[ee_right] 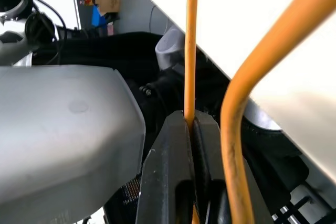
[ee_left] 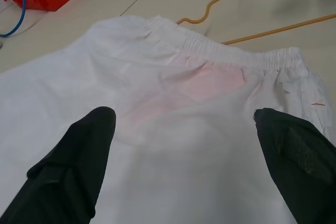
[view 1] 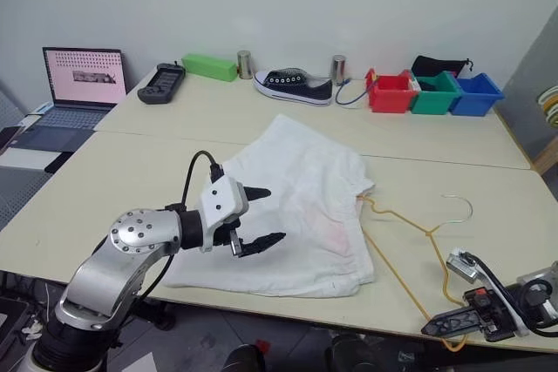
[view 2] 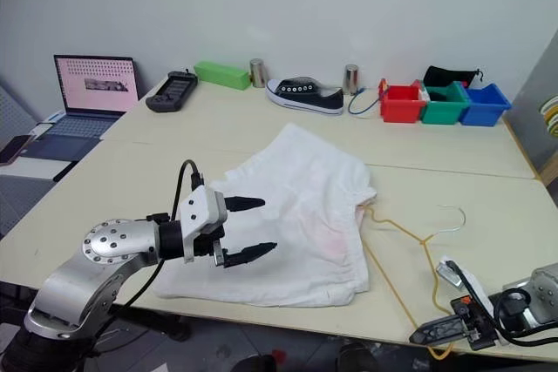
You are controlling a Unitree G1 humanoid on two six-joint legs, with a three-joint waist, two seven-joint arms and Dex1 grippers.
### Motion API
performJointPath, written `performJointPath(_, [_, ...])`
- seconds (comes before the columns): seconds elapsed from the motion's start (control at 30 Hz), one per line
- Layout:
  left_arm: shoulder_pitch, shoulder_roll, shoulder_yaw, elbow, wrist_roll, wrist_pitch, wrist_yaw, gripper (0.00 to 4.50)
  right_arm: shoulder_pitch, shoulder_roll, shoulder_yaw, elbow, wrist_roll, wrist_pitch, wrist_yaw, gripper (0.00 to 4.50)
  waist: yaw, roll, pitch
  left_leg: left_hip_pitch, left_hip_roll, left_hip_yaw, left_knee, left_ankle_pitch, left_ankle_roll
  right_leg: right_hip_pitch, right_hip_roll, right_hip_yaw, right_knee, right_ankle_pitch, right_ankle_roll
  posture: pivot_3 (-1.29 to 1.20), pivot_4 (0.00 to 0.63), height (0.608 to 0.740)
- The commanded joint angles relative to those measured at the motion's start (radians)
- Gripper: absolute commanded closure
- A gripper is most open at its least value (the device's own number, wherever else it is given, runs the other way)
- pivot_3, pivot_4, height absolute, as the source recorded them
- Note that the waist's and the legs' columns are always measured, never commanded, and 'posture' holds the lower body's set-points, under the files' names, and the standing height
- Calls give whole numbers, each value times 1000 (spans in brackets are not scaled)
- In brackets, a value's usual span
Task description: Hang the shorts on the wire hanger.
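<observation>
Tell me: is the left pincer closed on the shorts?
No: the left pincer hovers open above the shorts, its fingers spread apart.

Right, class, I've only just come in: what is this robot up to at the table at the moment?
The robot is getting ready to hang the shorts, which lie spread flat on the table. Its right gripper is shut on the wire hanger at the table's near edge; the hanger's far end lies by the waistband. The left gripper hovers open over the shorts, holding nothing. The shorts are not on the hanger yet.
</observation>
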Motion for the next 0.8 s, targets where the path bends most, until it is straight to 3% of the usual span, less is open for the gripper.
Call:
performJointPath(0.03, [-20, 7, 8, -19, 9, -25, 1, 43, -55, 46, -1, 42, 10, 52, -41, 4500, 1, 0, 0, 0, 0, 0, 0, 0, 0, 0, 1, 0, 0, 0, 0, -242, 48, 740])
performJointPath(0.4, [-23, 17, 13, -11, 22, -38, -8, 43, -334, 279, -26, 280, -48, 62, -175, 4500, -3, 2, -2, 0, 1, -1, 1, 0, 0, 0, 2, 0, 1, 1, -2, -232, 39, 740])
performJointPath(0.63, [-69, 32, 32, 36, 30, -54, -29, 43, -502, 201, 84, 263, -197, -172, -117, 4500, 1, 4, -3, 0, 0, -1, 2, 0, 0, 0, 2, 1, 1, 2, -1, -234, 34, 740])
performJointPath(0.8, [-327, 48, 69, 257, 64, -116, -33, 43, -575, 157, 214, 97, -438, -487, -158, 4500, -1, 4, -3, 0, 0, -2, 2, 0, 0, -2, 2, 0, 2, 1, 1, -234, 27, 740])
